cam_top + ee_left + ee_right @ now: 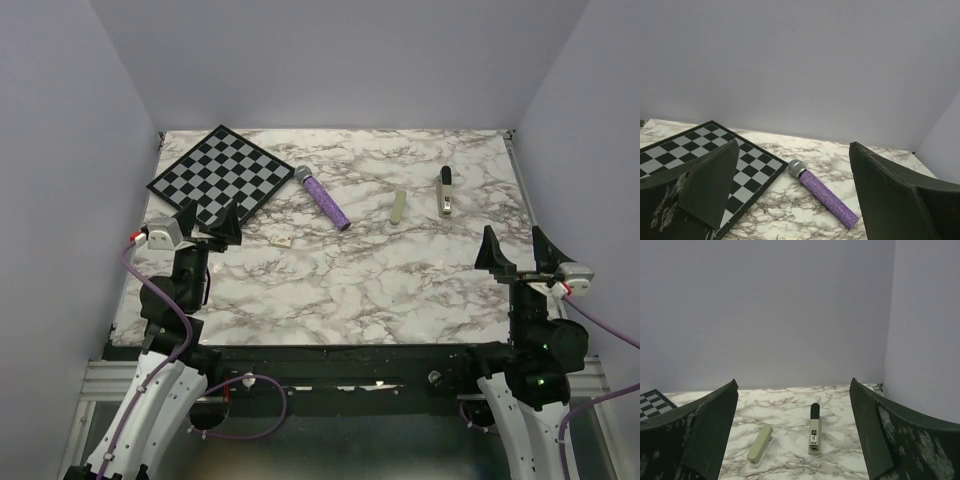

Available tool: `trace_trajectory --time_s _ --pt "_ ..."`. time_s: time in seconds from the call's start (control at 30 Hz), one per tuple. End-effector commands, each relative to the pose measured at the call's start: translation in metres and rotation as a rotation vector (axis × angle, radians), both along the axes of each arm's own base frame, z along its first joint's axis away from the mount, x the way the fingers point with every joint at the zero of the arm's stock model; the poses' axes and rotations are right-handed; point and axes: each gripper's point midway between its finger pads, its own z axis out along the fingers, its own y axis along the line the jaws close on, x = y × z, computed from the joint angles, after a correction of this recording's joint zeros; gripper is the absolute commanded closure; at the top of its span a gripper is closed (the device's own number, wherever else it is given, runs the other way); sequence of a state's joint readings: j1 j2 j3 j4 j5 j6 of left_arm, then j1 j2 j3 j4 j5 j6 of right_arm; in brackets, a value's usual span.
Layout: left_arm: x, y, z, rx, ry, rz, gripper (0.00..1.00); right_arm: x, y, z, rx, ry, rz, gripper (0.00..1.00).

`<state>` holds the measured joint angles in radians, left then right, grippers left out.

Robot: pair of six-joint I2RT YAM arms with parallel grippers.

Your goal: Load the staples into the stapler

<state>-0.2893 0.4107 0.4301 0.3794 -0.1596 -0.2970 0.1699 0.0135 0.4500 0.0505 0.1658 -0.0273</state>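
Left gripper and right gripper held jaws spread wide, gripping nothing. Ahead between the right jaws lay the black-topped stapler, the pale stapler left of it; staples too small to make out. Ahead of the left jaws: small cream box, purple microphone, chessboard.

Black-topped stapler lies beside pale stapler, seemingly closed.

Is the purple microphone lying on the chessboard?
No, the purple microphone lies on the marble table, beside the chessboard.
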Motion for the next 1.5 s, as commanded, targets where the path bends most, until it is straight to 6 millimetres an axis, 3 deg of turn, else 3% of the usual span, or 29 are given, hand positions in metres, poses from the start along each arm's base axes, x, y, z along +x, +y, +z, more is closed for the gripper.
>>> trace_trajectory --time_s 0.0,0.23,0.37,0.43,0.47,0.53,0.57,0.63,0.67,0.73,0.77,0.83,0.87,0.93,0.97,1.03,1.07,1.13,1.17,1.27,1.47 --pt "0.002 -0.005 0.007 -0.020 -0.013 -0.029 0.01 -0.023 -0.005 0.015 -0.007 -0.091 -0.012 0.00" --pt "0.027 -0.016 -0.012 -0.055 0.128 -0.056 0.01 -0.024 -0.008 0.010 0.022 -0.095 -0.020 0.00" --pt "0.047 -0.025 -0.043 -0.058 0.334 -0.064 0.01 -0.024 -0.006 0.008 0.035 -0.094 -0.008 0.00" --pt "0.053 -0.029 -0.047 -0.062 0.390 -0.073 0.01 -0.026 -0.006 0.010 0.033 -0.103 -0.004 0.00" --pt "0.059 -0.032 -0.067 -0.061 0.475 -0.070 0.01 -0.027 -0.005 0.010 0.033 -0.110 0.002 0.00" --pt "0.064 -0.037 -0.073 -0.056 0.524 -0.085 0.01 -0.028 -0.005 0.010 0.035 -0.113 0.003 0.00" --pt "0.068 -0.042 -0.091 -0.053 0.603 -0.096 0.01 -0.028 -0.006 0.010 0.037 -0.114 0.001 0.00" --pt "0.073 -0.047 -0.097 -0.049 0.659 -0.108 0.01 -0.029 -0.005 0.010 0.038 -0.119 0.007 0.00" --pt "0.076 -0.053 -0.119 -0.034 0.745 -0.127 0.01 -0.029 -0.005 0.010 0.039 -0.121 0.009 0.00" --pt "0.081 -0.060 -0.125 -0.038 0.797 -0.147 0.01 -0.029 -0.003 0.010 0.038 -0.121 0.015 0.00" --pt "0.085 -0.064 -0.146 -0.025 0.877 -0.151 0.01 -0.029 -0.003 0.009 0.037 -0.121 0.016 0.00" --pt "0.090 -0.073 -0.151 -0.018 0.932 -0.192 0.01 -0.030 -0.003 0.010 0.037 -0.126 0.021 0.00" --pt "0.090 -0.074 -0.176 -0.005 1.032 -0.180 0.02 -0.031 -0.003 0.010 0.038 -0.128 0.021 0.00" --pt "0.099 -0.077 -0.179 0.001 1.087 -0.176 0.02 -0.031 -0.002 0.010 0.040 -0.127 0.023 0.00" --pt "0.096 -0.075 -0.203 0.021 1.187 -0.155 0.02 -0.031 -0.002 0.009 0.041 -0.125 0.025 0.00" --pt "0.103 -0.078 -0.208 0.023 1.230 -0.151 0.04 -0.030 -0.001 0.009 0.042 -0.124 0.033 0.00" --pt "0.102 -0.077 -0.226 0.034 1.298 -0.140 0.05 -0.031 -0.001 0.009 0.043 -0.126 0.034 0.00" --pt "0.109 -0.079 -0.232 0.035 1.332 -0.127 0.08 -0.031 -0.001 0.009 0.044 -0.128 0.036 0.00" --pt "0.106 -0.078 -0.248 0.046 1.395 -0.118 0.08 -0.031 0.000 0.009 0.044 -0.126 0.036 0.00" --pt "0.112 -0.082 -0.265 0.054 1.455 -0.118 0.13 -0.032 -0.001 0.009 0.047 -0.130 0.037 0.00" --pt "0.120 -0.090 -0.288 0.089 1.512 -0.166 0.16 -0.035 -0.001 0.011 0.050 -0.144 0.041 0.00"
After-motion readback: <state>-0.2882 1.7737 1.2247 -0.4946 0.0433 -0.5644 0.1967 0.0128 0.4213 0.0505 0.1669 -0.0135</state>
